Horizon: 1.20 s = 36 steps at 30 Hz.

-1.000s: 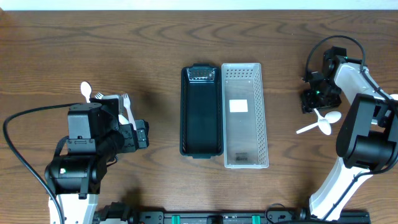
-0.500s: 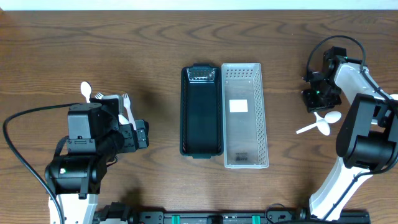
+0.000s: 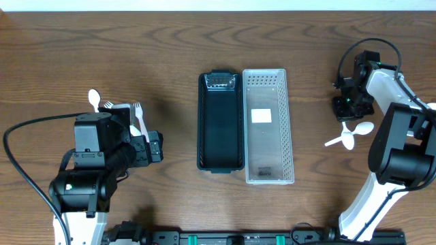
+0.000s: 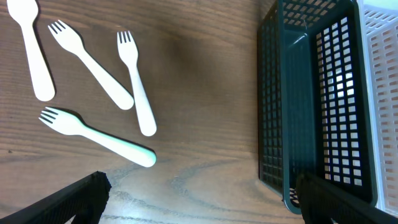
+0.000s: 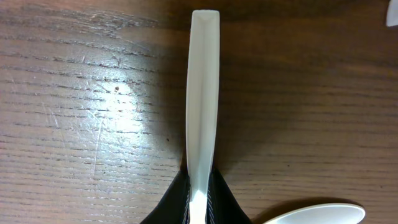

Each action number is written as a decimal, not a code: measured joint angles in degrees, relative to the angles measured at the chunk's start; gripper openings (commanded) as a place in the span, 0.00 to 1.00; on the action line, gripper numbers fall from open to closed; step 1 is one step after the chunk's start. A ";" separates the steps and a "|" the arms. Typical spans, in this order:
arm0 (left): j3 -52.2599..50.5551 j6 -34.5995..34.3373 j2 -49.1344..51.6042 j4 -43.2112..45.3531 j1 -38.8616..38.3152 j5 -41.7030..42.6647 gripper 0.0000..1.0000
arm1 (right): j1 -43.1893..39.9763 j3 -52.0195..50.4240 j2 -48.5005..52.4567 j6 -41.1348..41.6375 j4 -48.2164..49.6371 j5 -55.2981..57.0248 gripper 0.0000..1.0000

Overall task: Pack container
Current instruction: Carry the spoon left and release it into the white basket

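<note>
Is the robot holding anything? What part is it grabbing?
Yes. The right gripper is shut on the white plastic spoon, pinching its flat handle. The left gripper is open and holds nothing.

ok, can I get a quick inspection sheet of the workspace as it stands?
Surface: wooden table, no spills seen.
Job's things: dark basket and white basket side by side mid-table, no cutlery in either; three forks and left spoon lying loose; held spoon and loose spoons at right.
Clutter: nothing seen.
Grippers: left gripper open, near the forks; right gripper shut on held spoon's handle.
Cables: black cable loops off left arm; second cable arcs over right arm.
Surroundings: pale strip beyond far edge; black rail at near edge.
</note>
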 measured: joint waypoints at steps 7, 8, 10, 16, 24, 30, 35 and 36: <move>0.00 0.00 0.00 -0.02 0.00 0.00 0.98 | 0.24 0.09 -1.44 2.82 -1.44 0.00 0.01; 0.00 0.00 0.00 0.00 0.00 0.00 0.98 | 0.42 0.35 -2.23 3.43 -2.32 0.00 0.01; 0.00 0.00 0.00 0.00 0.00 0.00 0.98 | 1.31 1.70 -5.03 5.01 -3.87 -0.04 0.01; 0.00 0.00 0.00 0.00 0.00 0.00 0.98 | 9.09 8.90 -18.45 12.09 -4.37 -0.74 0.01; 0.00 0.00 -0.02 0.00 0.00 -0.02 0.98 | 23.63 11.61 -28.04 28.11 -3.34 -1.86 0.01; 0.00 0.00 -0.02 0.00 0.00 0.00 0.98 | 28.33 11.34 -22.51 37.64 -5.51 -1.03 0.01; 0.00 0.00 -0.02 0.00 0.00 -0.02 0.98 | 31.08 10.73 -15.06 40.17 -6.54 -0.39 0.01; 0.00 0.00 0.00 0.00 0.00 -0.02 0.98 | 31.74 10.67 -13.49 40.24 -6.58 -0.37 0.01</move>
